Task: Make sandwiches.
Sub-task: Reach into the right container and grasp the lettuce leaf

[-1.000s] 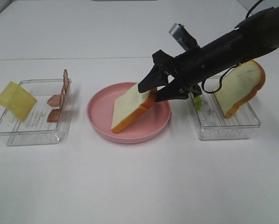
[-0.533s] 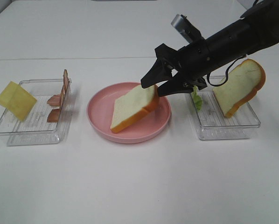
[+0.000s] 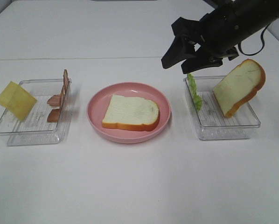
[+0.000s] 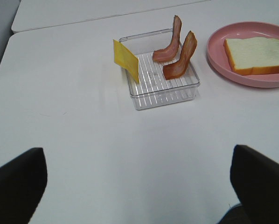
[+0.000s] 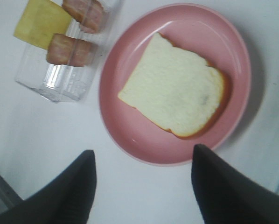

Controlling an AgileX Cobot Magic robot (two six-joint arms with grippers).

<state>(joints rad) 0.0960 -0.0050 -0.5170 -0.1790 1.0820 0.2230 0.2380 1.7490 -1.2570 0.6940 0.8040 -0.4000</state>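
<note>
One white bread slice [image 3: 130, 112] lies flat on the pink plate [image 3: 95, 116]. My right gripper [image 3: 173, 67] hangs open and empty up and to the right of the plate; its wrist view looks down on the bread slice [image 5: 177, 91] between its spread fingers [image 5: 69, 191]. A second bread slice [image 3: 237, 88] leans in the right clear tray [image 3: 223, 128] beside green lettuce [image 3: 193, 93]. Yellow cheese [image 3: 16, 100] and bacon strips [image 3: 64, 86] stand in the left tray [image 3: 32, 133]. My left gripper [image 4: 138, 186] is open over bare table, well short of the cheese [image 4: 126, 59] and bacon [image 4: 179, 56].
The white table runs wide in front of the plate and both trays. The right arm's black body reaches in from the upper right, above the right tray. The left arm does not show in the high view.
My right gripper has let go of the bread slice, which now lies flat on the plate. The gripper has risen and drawn back toward the upper right. The left gripper's opening is unchanged.
</note>
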